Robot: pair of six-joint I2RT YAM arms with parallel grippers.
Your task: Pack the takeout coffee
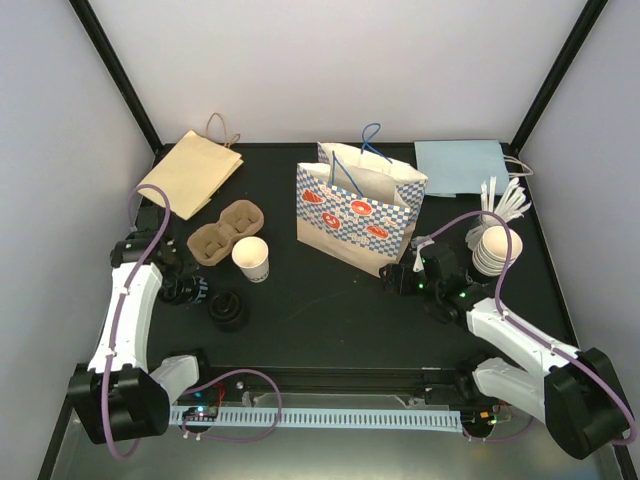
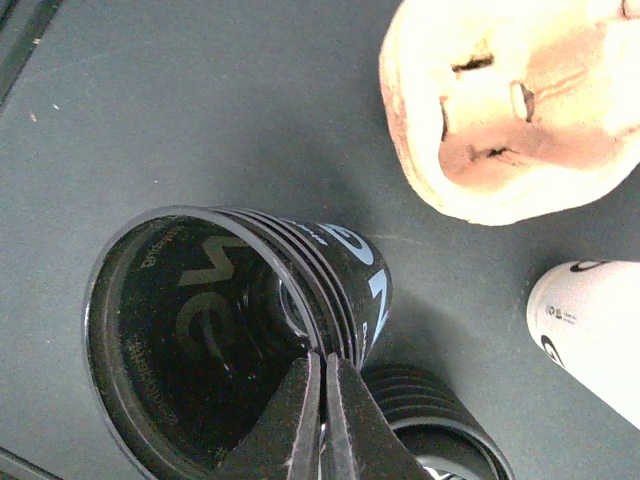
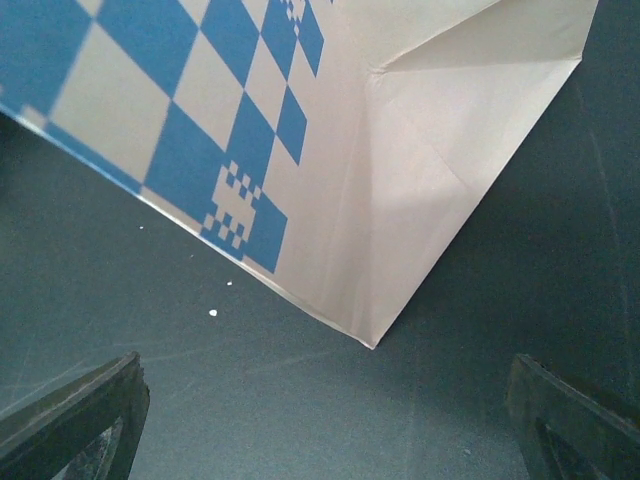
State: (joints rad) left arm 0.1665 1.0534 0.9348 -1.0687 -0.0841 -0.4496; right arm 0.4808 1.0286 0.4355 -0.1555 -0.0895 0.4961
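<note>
Pinching thin rim of tilted black cup (image 2: 190,320) with left gripper (image 2: 322,372), lower left of top view, beside cup carrier (image 2: 520,100) and white cup (image 2: 590,330). Holding right gripper (image 3: 320,420) spread wide by checkered bag (image 3: 400,150) corner. Risking slip from shallow rim hold: dropping cup, toppling white cup.

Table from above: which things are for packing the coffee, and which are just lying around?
For the job, probably: blue-and-white checkered paper bag; brown pulp cup carrier; white paper cup; black plastic cups.
Just lying about, likely: flat brown paper bag; flat light-blue paper bag; stack of white cups; white sticks.
</note>
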